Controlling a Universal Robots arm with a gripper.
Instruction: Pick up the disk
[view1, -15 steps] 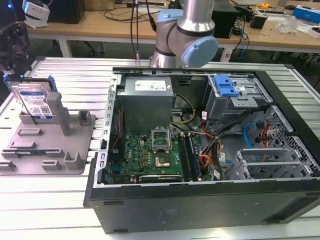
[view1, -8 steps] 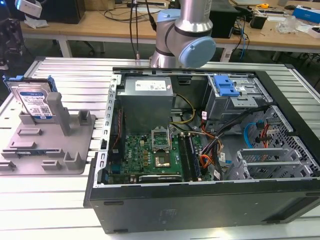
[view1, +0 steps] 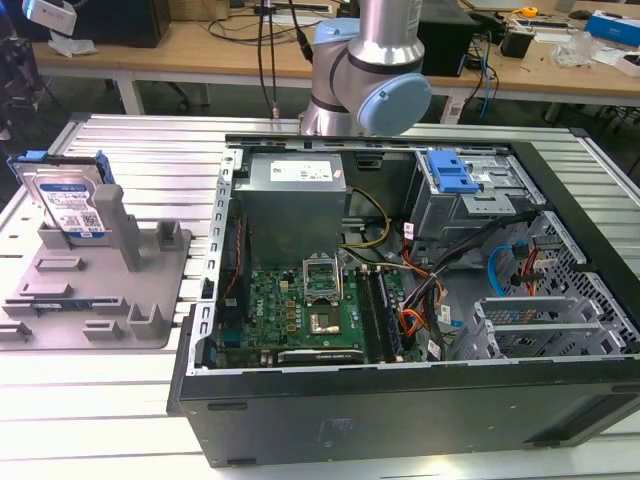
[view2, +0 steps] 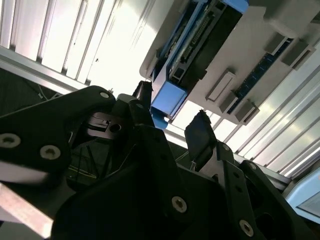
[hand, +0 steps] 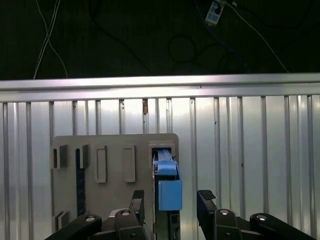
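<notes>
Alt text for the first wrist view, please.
The open gripper hangs over the disk, which stands on edge in a slot of the grey fixture; its fingers are apart and not touching it. The fixture sits on a ribbed metal table.

The disk has a dull silver metal shell, a glossy label and smooth blue plastic rails. The fixture is matt grey plastic. The bench is ribbed bare metal with a bright sheen. The claw is matt black, set with shiny metal screws. The computer case is satin black outside, with raw perforated sheet metal inside.
</notes>
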